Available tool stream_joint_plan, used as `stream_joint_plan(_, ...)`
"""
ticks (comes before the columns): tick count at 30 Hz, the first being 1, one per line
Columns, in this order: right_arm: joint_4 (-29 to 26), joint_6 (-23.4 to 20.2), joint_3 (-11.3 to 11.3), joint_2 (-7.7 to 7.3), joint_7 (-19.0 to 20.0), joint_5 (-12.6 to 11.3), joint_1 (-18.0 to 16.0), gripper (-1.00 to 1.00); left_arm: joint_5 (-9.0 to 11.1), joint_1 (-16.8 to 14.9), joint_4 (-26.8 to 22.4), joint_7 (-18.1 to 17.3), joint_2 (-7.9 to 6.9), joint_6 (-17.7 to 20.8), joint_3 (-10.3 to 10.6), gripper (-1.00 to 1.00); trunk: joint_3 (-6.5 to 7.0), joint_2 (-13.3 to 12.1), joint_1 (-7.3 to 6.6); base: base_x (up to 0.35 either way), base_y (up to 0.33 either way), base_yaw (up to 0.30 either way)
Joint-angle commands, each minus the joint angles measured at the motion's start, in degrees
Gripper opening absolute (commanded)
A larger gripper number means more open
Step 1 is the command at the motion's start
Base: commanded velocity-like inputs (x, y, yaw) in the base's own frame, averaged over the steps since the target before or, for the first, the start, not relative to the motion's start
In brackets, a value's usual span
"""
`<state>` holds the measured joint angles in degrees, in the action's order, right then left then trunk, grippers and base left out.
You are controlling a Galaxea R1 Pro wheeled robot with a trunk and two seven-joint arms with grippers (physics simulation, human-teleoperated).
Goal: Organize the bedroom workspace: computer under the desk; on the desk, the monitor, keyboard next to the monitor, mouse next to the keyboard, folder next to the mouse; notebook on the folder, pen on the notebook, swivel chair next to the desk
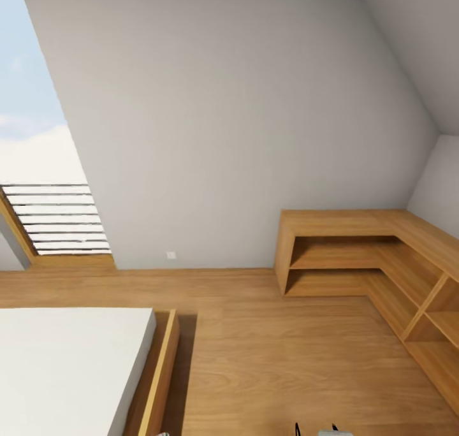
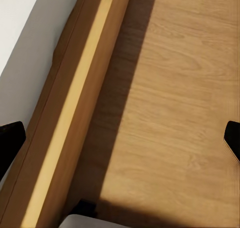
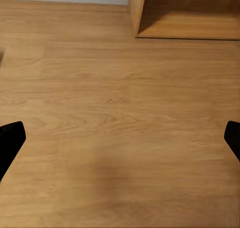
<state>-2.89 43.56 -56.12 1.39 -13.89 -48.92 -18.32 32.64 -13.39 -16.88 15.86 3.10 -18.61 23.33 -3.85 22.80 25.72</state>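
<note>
I face a corner of the bedroom under a sloping white wall. My left gripper (image 2: 121, 138) is open, its black fingertips (image 2: 10, 140) far apart, hanging over the wooden floor right beside the bed frame (image 2: 75, 103). My right gripper (image 3: 121, 140) is open too, with nothing between its fingers, above bare floorboards (image 3: 120, 103) short of the low shelf unit (image 3: 185, 23).
A bed with a white mattress (image 1: 64, 366) in a wooden frame (image 1: 159, 378) fills the lower left. A low L-shaped wooden shelf unit (image 1: 357, 245) runs along the right wall. A slatted window (image 1: 57, 219) is at the left. Open wooden floor (image 1: 274, 359) lies between bed and shelves.
</note>
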Motion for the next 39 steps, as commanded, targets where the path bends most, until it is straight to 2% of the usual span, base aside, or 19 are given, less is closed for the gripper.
stream_joint_plan(1, -0.01, 0.03, -0.48, 0.01, -0.53, -0.03, -0.04, 1.0, 0.32, -0.06, 0.0, 0.4, -0.02, -0.2, 0.49, 1.0, -0.12, 0.12, 0.07, 0.322, 0.0, -0.005)
stream_joint_plan(29, -0.01, 0.03, -0.57, 0.14, -0.53, -0.03, -0.04, 1.0, 0.32, -0.06, 0.0, 0.4, -0.02, -0.2, 0.49, 1.0, 0.15, 0.12, 0.07, 0.322, -0.001, -0.024)
stream_joint_plan(39, -0.01, 0.03, -0.53, 0.02, -0.53, 0.11, -0.04, 1.0, 0.32, -0.06, 0.0, 0.4, -0.02, -0.2, 0.49, 1.0, 0.15, 0.12, 0.07, 0.321, -0.107, 0.0)
